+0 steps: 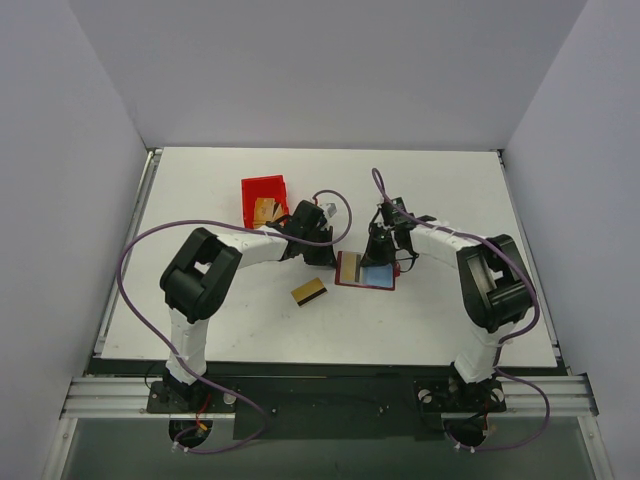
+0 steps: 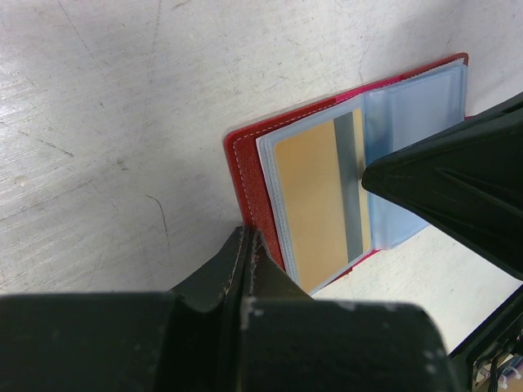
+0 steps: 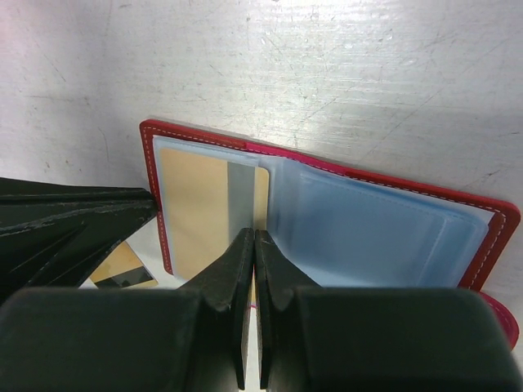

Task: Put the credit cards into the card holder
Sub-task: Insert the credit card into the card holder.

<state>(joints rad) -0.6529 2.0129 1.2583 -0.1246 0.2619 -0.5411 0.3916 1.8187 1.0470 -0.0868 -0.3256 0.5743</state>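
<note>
While the card holder [image 1: 365, 271] is laid open on the tabletop [image 1: 450, 320], apparently steadied by left gripper [image 2: 248, 237] & right gripper [image 3: 250, 237], both closed, empty, one credit card [image 2: 315, 204] is sleeved; loose card [image 1: 309, 291] must be fetched next.

Same build on left arm [image 1: 205, 275] and right arm [image 1: 490, 282]: white link tubes, chunky black joint housings, black base plates [image 1: 180, 397]. Purple cable [image 1: 125, 270] loops off each arm. Fingers [image 2: 208, 282] are matte black and wedge-shaped, with edges scuffed grey-white.
</note>
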